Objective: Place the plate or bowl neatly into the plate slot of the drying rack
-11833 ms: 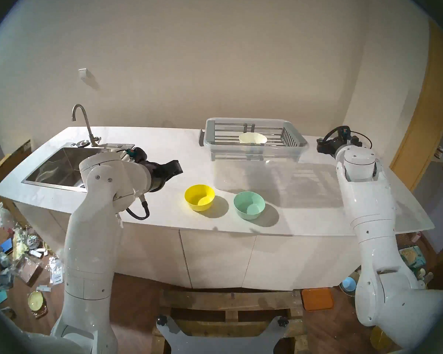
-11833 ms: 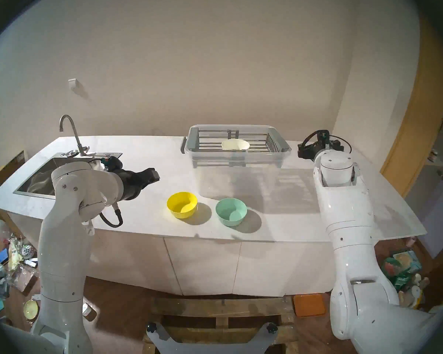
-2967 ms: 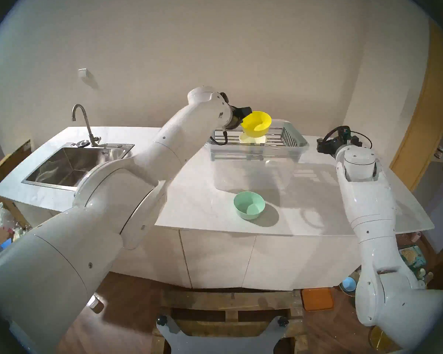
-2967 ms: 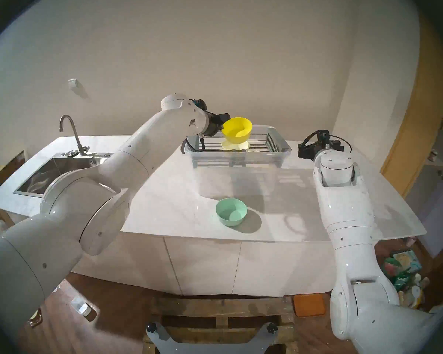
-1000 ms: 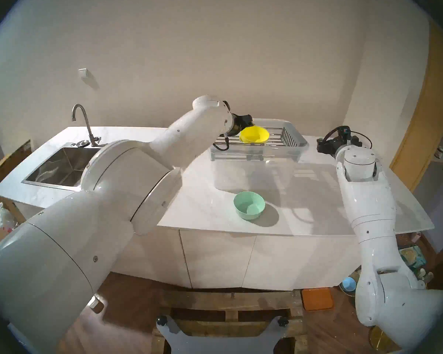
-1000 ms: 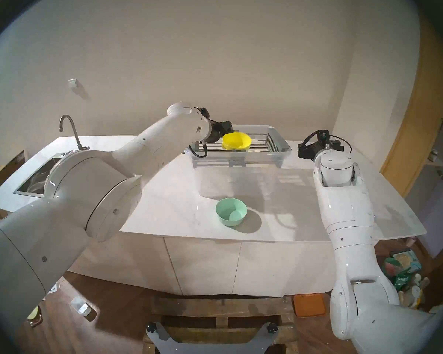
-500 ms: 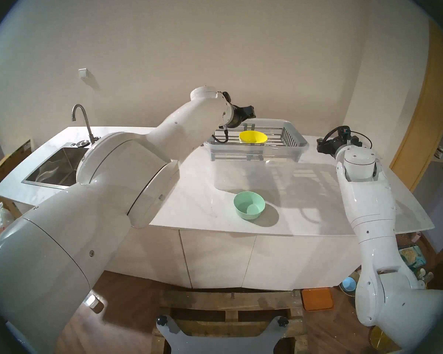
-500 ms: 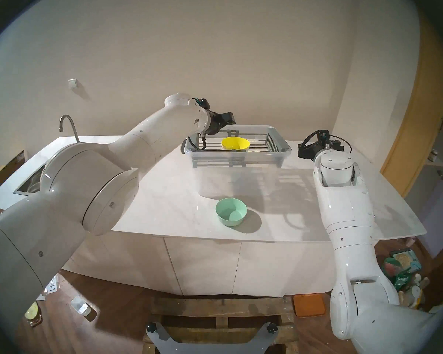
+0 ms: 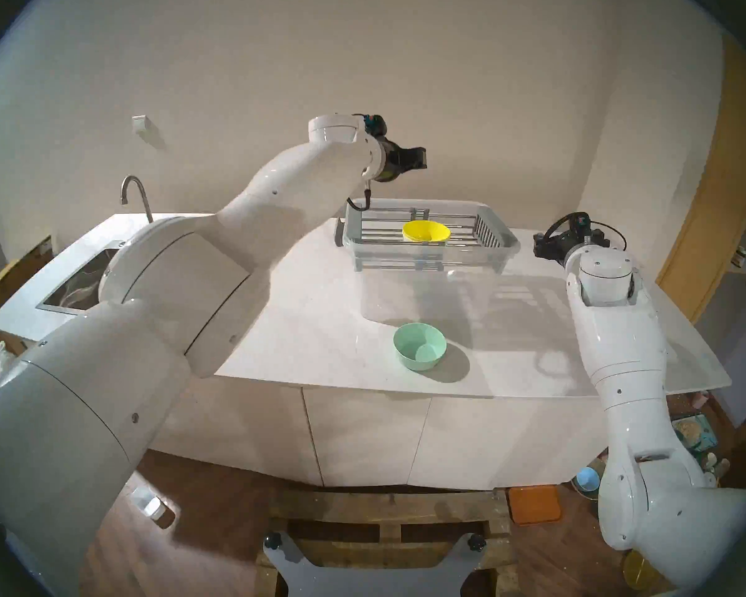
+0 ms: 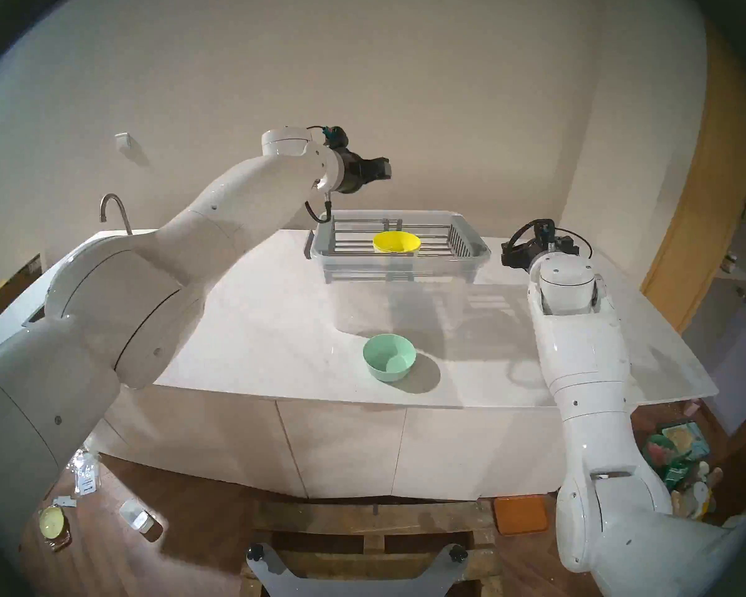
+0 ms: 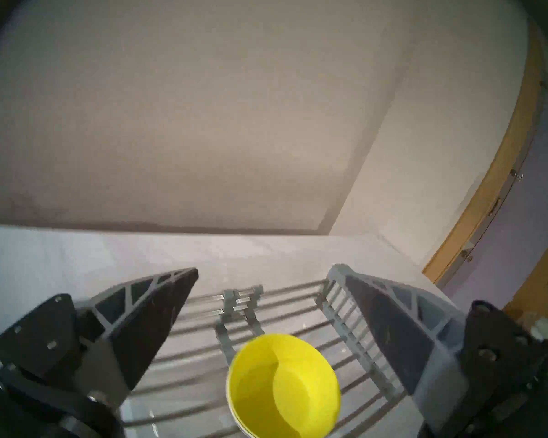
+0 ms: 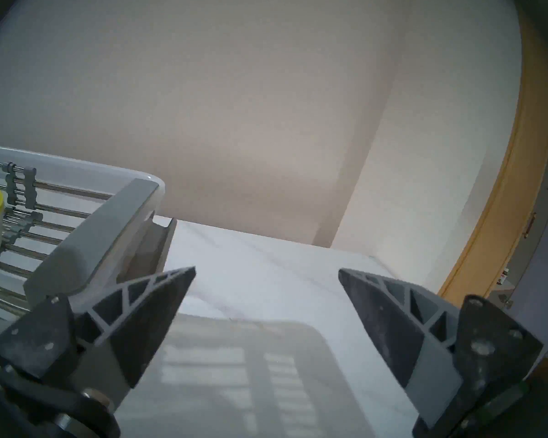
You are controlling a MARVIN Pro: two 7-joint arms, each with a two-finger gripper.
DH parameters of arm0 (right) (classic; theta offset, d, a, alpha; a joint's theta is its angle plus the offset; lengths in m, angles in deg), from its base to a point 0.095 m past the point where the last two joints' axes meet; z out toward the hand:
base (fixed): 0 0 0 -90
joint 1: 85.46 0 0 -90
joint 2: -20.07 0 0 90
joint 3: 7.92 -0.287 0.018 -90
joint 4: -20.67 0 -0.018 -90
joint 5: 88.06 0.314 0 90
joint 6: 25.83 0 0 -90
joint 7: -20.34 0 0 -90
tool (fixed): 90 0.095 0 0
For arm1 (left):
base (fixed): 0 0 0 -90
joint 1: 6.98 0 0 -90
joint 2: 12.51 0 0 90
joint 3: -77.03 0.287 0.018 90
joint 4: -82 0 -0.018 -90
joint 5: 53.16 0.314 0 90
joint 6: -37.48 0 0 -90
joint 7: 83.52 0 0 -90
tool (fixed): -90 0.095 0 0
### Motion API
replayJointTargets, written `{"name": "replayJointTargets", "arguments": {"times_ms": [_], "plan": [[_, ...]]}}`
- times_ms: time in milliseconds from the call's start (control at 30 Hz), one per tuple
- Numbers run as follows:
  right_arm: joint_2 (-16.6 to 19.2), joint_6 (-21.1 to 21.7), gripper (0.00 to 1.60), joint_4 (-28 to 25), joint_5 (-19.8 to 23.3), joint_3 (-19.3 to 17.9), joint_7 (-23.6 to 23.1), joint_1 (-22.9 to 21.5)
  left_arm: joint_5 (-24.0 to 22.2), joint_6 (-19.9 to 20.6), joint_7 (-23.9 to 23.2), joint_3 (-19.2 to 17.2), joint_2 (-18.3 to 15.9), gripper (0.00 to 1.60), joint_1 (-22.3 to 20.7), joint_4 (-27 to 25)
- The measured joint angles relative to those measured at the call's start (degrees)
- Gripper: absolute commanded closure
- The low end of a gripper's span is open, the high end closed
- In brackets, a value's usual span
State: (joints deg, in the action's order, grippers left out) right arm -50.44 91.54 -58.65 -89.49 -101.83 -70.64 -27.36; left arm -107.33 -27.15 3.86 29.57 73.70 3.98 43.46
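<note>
So my yellow bowl (image 9: pixel 426 231) sits nested on the plate slot (image 9: pixel 380 234), my left gripper (image 9: pixel 421 158) spread empty above, the mint-green bowl (image 9: pixel 420 346) waiting on the counter (image 9: pixel 319 324).

A domestic kitchen: white counter (image 9: pixel 319 324) carried a steel sink (image 9: pixel 67 296) and faucet (image 9: pixel 136 195) at left, drying rack (image 9: pixel 427 234) upper centre.

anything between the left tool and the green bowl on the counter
The drying rack, with the yellow bowl in it. The left tool hangs open above the drying rack; the green bowl sits alone on bare counter nearer the robot.
</note>
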Motion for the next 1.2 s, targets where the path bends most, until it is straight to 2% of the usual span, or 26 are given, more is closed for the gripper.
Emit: {"name": "replayJointTargets", "arguments": {"times_ms": [67, 133, 233, 300, 500, 667, 767, 833, 1200], "plan": [[0.0, 0.0, 0.0, 0.0, 0.0, 0.0, 0.0, 0.0, 1.1, -2.4, 0.2, 0.6, -2.5, 0.0, 1.8, -4.5], [0.0, 0.0, 0.0, 0.0, 0.0, 0.0, 0.0, 0.0, 1.7, -3.5, 0.4, 0.8, -3.6, 0.0, 2.8, -6.4], [0.0, 0.0, 0.0, 0.0, 0.0, 0.0, 0.0, 0.0, 3.2, -5.9, 1.8, 0.9, -6.9, 0.0, 5.4, -11.8], [0.0, 0.0, 0.0, 0.0, 0.0, 0.0, 0.0, 0.0, 4.5, -7.4, 4.0, 0.6, -10.0, 0.0, 8.0, -17.2], [0.0, 0.0, 0.0, 0.0, 0.0, 0.0, 0.0, 0.0, 6.7, -8.3, 9.8, -0.7, -16.4, 0.0, 13.4, -28.1], [0.0, 0.0, 0.0, 0.0, 0.0, 0.0, 0.0, 0.0, 7.8, -8.3, 12.8, -1.7, -20.3, 0.0, 15.1, -33.9], [0.0, 0.0, 0.0, 0.0, 0.0, 0.0, 0.0, 0.0, 8.2, -8.1, 13.9, -1.9, -22.9, 0.0, 15.5, -35.9], [0.0, 0.0, 0.0, 0.0, 0.0, 0.0, 0.0, 0.0, 8.4, -8.0, 14.9, -2.3, -24.7, 0.0, 15.4, -35.3], [0.0, 0.0, 0.0, 0.0, 0.0, 0.0, 0.0, 0.0, 8.3, -7.9, 16.6, -1.8, -24.2, 0.0, 15.3, -35.0]]}}
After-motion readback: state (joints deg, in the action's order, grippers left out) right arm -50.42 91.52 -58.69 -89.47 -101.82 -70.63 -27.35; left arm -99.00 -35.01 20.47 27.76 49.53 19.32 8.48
